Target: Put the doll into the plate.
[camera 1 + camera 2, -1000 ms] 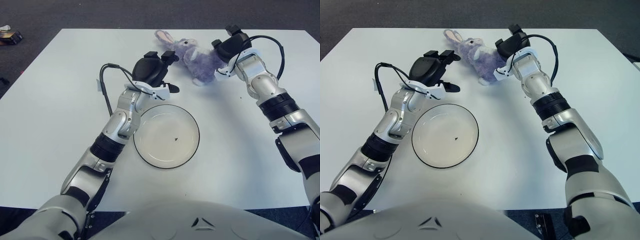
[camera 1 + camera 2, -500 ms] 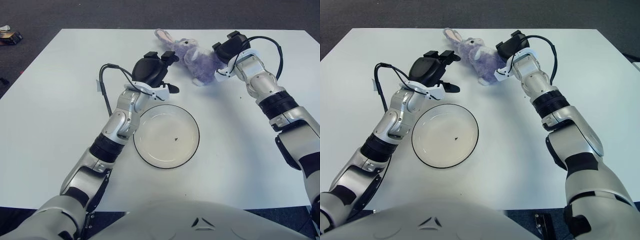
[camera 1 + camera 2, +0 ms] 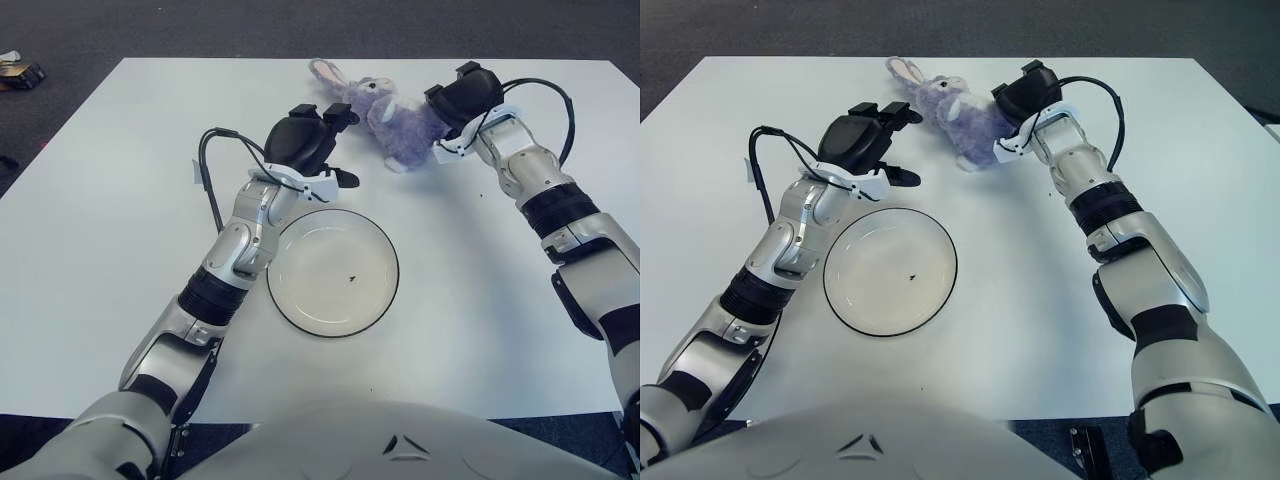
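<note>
Doll: a purple plush rabbit (image 3: 385, 115) lies on its side at the far middle of the white surface (image 3: 120, 230), ears toward the far left, well apart from the plate.
Plate: a round, dark-rimmed plate (image 3: 333, 271) sits flat on the surface, nearer the robot than the doll; nothing lies in it apart from a small dark speck near the centre.
Right hand: the right hand (image 3: 462, 97) is against the doll's right end, its dark body pressed to the plush. Whether its fingers close round the plush or only touch it cannot be told.
Left hand: the left hand (image 3: 305, 142) shows over the surface between the plate's far rim and the doll's head. Its fingers (image 3: 341, 177) are spread and hold nothing; the uppermost ones reach toward the doll's head, though contact cannot be judged.
Change from earlier: the right hand has shifted slightly along the doll's right end and now sits a little lower against the plush; the doll's body has stayed as it was. Left hand and plate are unchanged.
Hidden or cut off: the right hand's fingertips are covered by its own housing and by the plush; the doll's right end is hidden behind that hand.
</note>
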Available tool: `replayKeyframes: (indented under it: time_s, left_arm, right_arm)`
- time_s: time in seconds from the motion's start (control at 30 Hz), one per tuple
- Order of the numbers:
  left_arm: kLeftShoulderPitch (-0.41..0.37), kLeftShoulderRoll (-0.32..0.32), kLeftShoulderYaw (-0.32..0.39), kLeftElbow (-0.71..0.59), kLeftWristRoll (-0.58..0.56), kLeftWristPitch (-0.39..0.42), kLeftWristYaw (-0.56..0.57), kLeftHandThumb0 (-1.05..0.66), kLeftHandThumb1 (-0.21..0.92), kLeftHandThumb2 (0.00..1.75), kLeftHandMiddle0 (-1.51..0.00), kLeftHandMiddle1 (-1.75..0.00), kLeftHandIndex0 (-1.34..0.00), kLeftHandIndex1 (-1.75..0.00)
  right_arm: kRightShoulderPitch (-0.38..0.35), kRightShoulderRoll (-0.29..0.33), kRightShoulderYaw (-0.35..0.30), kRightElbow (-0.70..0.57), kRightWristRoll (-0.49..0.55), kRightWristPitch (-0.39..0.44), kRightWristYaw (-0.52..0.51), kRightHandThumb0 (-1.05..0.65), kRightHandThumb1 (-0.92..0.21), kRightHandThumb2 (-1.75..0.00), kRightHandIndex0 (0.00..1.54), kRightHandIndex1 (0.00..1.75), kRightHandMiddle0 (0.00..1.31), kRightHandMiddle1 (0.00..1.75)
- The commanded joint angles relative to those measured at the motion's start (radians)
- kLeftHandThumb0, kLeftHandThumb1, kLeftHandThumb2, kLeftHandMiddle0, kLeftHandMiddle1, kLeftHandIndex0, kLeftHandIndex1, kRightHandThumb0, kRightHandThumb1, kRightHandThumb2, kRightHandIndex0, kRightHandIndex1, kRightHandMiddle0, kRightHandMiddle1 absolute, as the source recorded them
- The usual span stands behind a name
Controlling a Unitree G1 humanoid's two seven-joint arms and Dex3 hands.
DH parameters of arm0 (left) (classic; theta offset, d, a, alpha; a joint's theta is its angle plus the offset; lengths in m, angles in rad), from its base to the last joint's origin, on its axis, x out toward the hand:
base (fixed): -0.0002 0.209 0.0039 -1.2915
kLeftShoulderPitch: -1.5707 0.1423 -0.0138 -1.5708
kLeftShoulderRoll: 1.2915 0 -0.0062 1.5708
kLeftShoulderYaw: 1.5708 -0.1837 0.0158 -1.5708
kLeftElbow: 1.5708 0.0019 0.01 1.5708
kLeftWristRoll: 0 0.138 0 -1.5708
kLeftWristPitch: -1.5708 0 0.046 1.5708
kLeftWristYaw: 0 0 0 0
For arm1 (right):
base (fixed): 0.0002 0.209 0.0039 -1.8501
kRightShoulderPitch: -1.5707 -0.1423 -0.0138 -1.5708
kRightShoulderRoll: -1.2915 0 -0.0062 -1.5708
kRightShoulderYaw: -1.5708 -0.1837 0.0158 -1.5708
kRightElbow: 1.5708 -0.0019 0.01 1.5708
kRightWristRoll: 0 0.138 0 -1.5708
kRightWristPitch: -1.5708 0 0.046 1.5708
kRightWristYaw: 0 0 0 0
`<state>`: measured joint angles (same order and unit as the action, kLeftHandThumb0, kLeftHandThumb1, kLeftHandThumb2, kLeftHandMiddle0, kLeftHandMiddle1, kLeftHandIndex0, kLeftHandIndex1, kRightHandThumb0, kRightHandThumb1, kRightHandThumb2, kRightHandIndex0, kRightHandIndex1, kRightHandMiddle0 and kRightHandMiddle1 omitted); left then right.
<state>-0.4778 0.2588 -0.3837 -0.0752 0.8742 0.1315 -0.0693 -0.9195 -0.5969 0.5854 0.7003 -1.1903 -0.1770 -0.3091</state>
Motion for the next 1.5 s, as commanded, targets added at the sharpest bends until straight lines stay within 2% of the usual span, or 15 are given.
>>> replayKeyframes:
  time_s: [0.0, 0.07, 0.17, 0.27, 0.3, 0.33, 0.4, 0.57, 0.83, 0.97, 1.17, 1.43, 1.47]
  left_arm:
    - [0.012, 0.013, 0.015, 0.009, -0.006, -0.014, 0.018, -0.49, 0.92, 0.10, -0.44, -0.84, -0.36, -0.72]
    - [0.012, 0.014, 0.016, 0.012, -0.010, -0.018, 0.021, -0.49, 0.92, 0.10, -0.45, -0.82, -0.36, -0.72]
    - [0.010, 0.018, 0.020, 0.020, -0.017, -0.027, 0.026, -0.49, 0.92, 0.11, -0.45, -0.80, -0.36, -0.72]
    - [0.008, 0.022, 0.025, 0.028, -0.025, -0.038, 0.031, -0.48, 0.92, 0.12, -0.45, -0.79, -0.36, -0.72]
    - [0.007, 0.025, 0.029, 0.031, -0.029, -0.043, 0.033, -0.48, 0.92, 0.12, -0.45, -0.78, -0.36, -0.72]
    - [0.005, 0.030, 0.034, 0.038, -0.036, -0.052, 0.036, -0.48, 0.92, 0.12, -0.45, -0.78, -0.36, -0.72]
    - [0.002, 0.036, 0.040, 0.046, -0.045, -0.063, 0.040, -0.48, 0.92, 0.13, -0.46, -0.76, -0.36, -0.72]
    - [-0.007, 0.060, 0.065, 0.092, -0.080, -0.115, 0.065, -0.48, 0.92, 0.13, -0.47, -0.74, -0.36, -0.72]
    - [-0.031, 0.103, 0.106, 0.172, -0.131, -0.199, 0.090, -0.48, 0.92, 0.14, -0.46, -0.72, -0.36, -0.72]
    - [-0.039, 0.119, 0.122, 0.182, -0.156, -0.218, 0.078, -0.49, 0.92, 0.15, -0.46, -0.71, -0.35, -0.72]
    - [-0.044, 0.130, 0.142, 0.188, -0.202, -0.230, 0.055, -0.50, 0.92, 0.17, -0.46, -0.71, -0.34, -0.71]
    - [-0.046, 0.140, 0.148, 0.194, -0.219, -0.240, 0.047, -0.51, 0.92, 0.18, -0.44, -0.69, -0.34, -0.70]
    - [-0.046, 0.142, 0.151, 0.194, -0.223, -0.241, 0.043, -0.51, 0.92, 0.18, -0.44, -0.69, -0.34, -0.70]
  right_arm:
    - [0.010, -0.035, 0.021, 0.062, -0.002, -0.063, -0.133, -0.01, -0.85, -0.20, 0.61, 1.39, 0.70, 1.01]
    - [-0.002, -0.038, 0.034, 0.101, -0.009, -0.087, -0.196, 0.00, -0.63, -0.65, 0.55, 1.58, 0.67, 1.15]
    - [-0.014, -0.038, 0.053, 0.151, -0.021, -0.108, -0.288, 0.00, -0.49, -0.91, 0.52, 1.69, 0.67, 1.22]
    - [-0.025, -0.039, 0.075, 0.194, -0.035, -0.119, -0.377, 0.00, -0.43, -1.01, 0.52, 1.73, 0.68, 1.24]
    - [-0.030, -0.040, 0.085, 0.210, -0.043, -0.123, -0.413, 0.00, -0.42, -1.02, 0.53, 1.73, 0.69, 1.24]
    - [-0.033, -0.044, 0.094, 0.224, -0.050, -0.128, -0.450, -0.14, -0.49, -0.93, 0.59, 1.74, 0.64, 1.34]
    - [-0.041, -0.045, 0.109, 0.246, -0.057, -0.134, -0.494, -0.29, -0.57, -0.81, 0.67, 1.74, 0.59, 1.44]
    - [-0.050, -0.067, 0.131, 0.269, -0.063, -0.166, -0.593, -0.37, -0.63, -0.74, 0.72, 1.75, 0.54, 1.52]
    - [-0.066, -0.094, 0.165, 0.291, -0.079, -0.222, -0.791, -0.38, -0.63, -0.80, 0.73, 1.75, 0.49, 1.60]
    - [-0.080, -0.097, 0.186, 0.315, -0.096, -0.235, -0.875, -0.38, -0.61, -0.87, 0.73, 1.75, 0.45, 1.67]
    - [-0.111, -0.115, 0.236, 0.339, -0.151, -0.244, -1.063, -0.39, -0.59, -0.94, 0.73, 1.75, 0.41, 1.73]
    - [-0.134, -0.116, 0.270, 0.377, -0.173, -0.244, -1.151, -0.39, -0.58, -0.96, 0.67, 1.75, 0.41, 1.75]
    - [-0.141, -0.114, 0.283, 0.392, -0.183, -0.247, -1.193, -0.25, -0.52, -0.99, 0.71, 1.56, 0.41, 1.75]
